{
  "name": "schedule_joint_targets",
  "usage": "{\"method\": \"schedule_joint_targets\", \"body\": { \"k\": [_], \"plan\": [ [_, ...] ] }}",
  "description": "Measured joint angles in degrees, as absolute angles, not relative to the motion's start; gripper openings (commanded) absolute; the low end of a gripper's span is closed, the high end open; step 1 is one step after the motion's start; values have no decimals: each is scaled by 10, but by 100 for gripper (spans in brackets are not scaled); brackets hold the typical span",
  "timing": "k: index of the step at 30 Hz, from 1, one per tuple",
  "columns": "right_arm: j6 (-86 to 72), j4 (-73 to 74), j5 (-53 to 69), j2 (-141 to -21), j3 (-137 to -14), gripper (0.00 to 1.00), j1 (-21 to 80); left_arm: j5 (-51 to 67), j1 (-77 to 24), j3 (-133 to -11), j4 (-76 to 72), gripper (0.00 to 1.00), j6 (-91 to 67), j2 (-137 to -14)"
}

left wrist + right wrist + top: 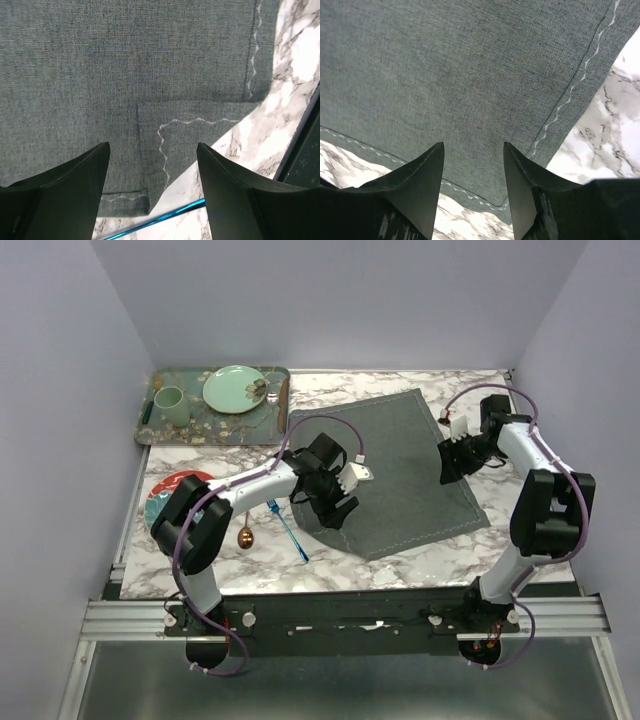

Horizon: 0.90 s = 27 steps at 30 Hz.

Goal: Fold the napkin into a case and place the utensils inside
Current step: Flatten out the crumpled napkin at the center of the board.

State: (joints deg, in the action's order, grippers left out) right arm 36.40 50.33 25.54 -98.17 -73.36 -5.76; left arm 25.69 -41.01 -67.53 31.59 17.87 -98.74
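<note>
Napkin point(400, 470) is a matt, coarse-woven grey cloth with pale wavy stitching. Surface point(440, 562) looks like smooth, slightly shiny marble. Fork point(288, 530) is glossy metallic blue, spoon point(245, 536) polished copper.

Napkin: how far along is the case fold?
Done: barely anything; the napkin lies spread, one corner turned over. In hand: left gripper and right gripper hover open over its edges, gripping nothing. Left: all further folds, then put in the fork and spoon, both on the table beside it.
</note>
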Motion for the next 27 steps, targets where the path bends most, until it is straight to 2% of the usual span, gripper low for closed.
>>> {"method": "schedule_joint_targets", "body": {
  "k": [8, 13, 16, 22, 27],
  "plan": [
    [303, 473, 216, -1067, -737, 54, -58, 226, -420, -685, 328, 75, 160, -1046],
    [282, 464, 188, -1091, -739, 54, -58, 226, -433, -678, 336, 62, 170, -1042],
    [272, 462, 176, -1091, -739, 54, -57, 231, -436, -663, 350, 52, 192, -1023],
    [263, 461, 164, -1091, -739, 54, -57, 247, -437, -625, 384, 39, 256, -948],
    [260, 463, 157, -1091, -740, 54, -57, 258, -455, -578, 412, 38, 341, -875]
  ]
}}
